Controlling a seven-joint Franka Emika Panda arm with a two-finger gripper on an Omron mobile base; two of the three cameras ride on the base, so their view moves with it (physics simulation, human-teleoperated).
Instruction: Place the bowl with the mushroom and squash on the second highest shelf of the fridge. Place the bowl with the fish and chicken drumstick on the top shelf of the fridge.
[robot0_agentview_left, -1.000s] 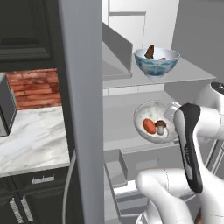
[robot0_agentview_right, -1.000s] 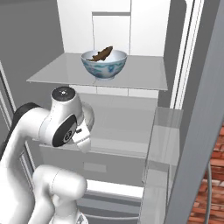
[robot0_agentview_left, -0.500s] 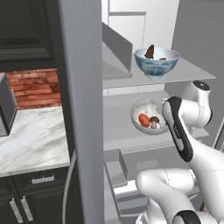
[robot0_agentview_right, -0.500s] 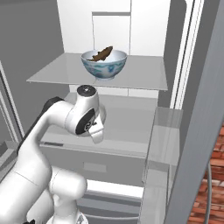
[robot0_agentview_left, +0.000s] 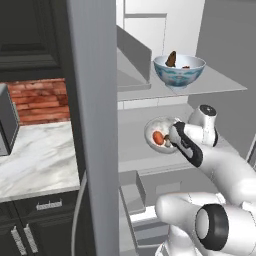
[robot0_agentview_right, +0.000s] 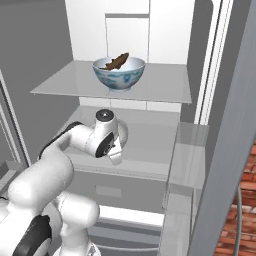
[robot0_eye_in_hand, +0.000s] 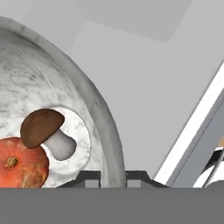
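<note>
- Since a second ago, I've carried the marbled bowl (robot0_agentview_left: 161, 134) deeper, mid-frame.
- Gripper (robot0_eye_in_hand: 113, 178) pinches its rim.
- Next: set it down on second shelf (robot0_agentview_right: 150, 145), release.

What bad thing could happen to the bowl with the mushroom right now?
1. The gripper pinches just one spot on the rim of the marbled bowl, which looks tipped in the left base view, so it might slip or tilt further.
2. The mushroom and orange squash sit loose inside and could roll out.
3. The top shelf with the blue-patterned bowl is right above, so lifting might bump it.
</note>
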